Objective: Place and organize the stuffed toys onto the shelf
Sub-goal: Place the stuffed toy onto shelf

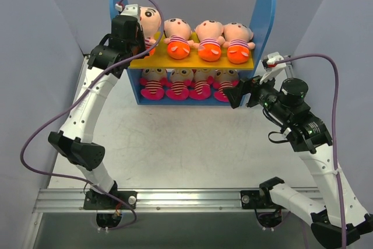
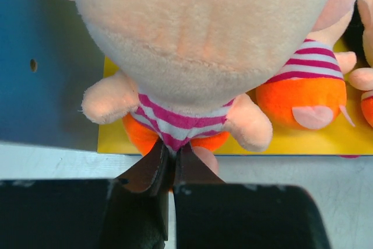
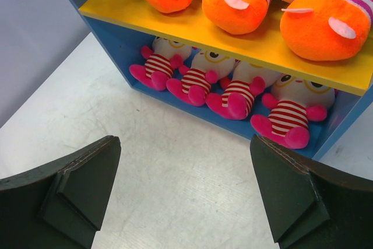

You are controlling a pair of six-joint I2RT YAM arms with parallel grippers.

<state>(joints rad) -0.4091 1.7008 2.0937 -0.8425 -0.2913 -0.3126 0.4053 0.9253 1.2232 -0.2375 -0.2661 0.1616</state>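
The shelf (image 1: 265,10) stands at the back, with blue side panels and a yellow upper board (image 1: 192,62). Three peach-headed toys with orange bottoms (image 1: 207,39) lie on the upper board. A fourth one (image 1: 150,21) is at the board's left end. My left gripper (image 1: 143,44) is shut on its orange and striped bottom, as the left wrist view shows (image 2: 172,151); the toy (image 2: 192,45) fills that view. Several magenta striped toys (image 1: 178,83) sit in a row on the lower level (image 3: 233,91). My right gripper (image 1: 236,94) is open and empty in front of the shelf's right end (image 3: 186,173).
Grey side walls close in the table on the left and right. The right blue side panel (image 3: 349,115) is just beyond my right gripper. The grey tabletop (image 1: 186,144) lies in front of the shelf, with the arm bases on a rail at the near edge.
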